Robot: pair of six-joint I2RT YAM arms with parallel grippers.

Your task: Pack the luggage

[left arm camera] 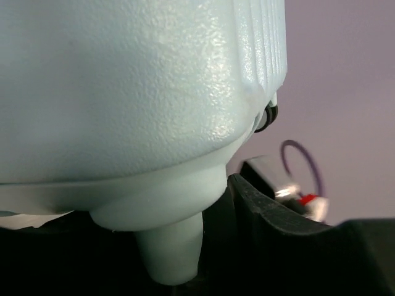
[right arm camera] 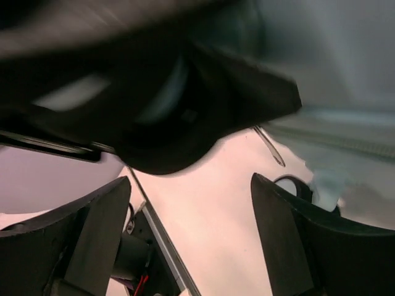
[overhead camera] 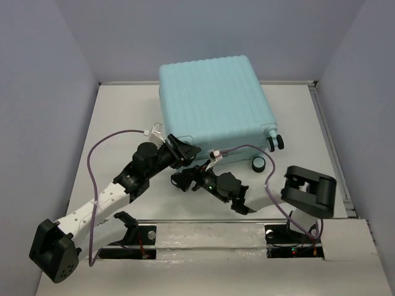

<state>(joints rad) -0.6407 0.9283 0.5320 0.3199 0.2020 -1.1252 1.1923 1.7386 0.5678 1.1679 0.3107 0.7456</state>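
Right hand [right arm camera: 188,206] hangs released, fingers spread with nothing between them, low beside the near edge of the luggage [overhead camera: 213,102], likely lined up on the zip [right arm camera: 345,143]. Left hand [overhead camera: 177,148] sits against the near-left corner, seemingly bracing it. Gripping or not, I cannot tell: its view is all pale shell and one stubby foot [left arm camera: 171,256]. The luggage lies shut at the far middle of the table [overhead camera: 123,105], contents hidden.

Black-and-white arms [overhead camera: 105,200], purple cables [overhead camera: 91,169]
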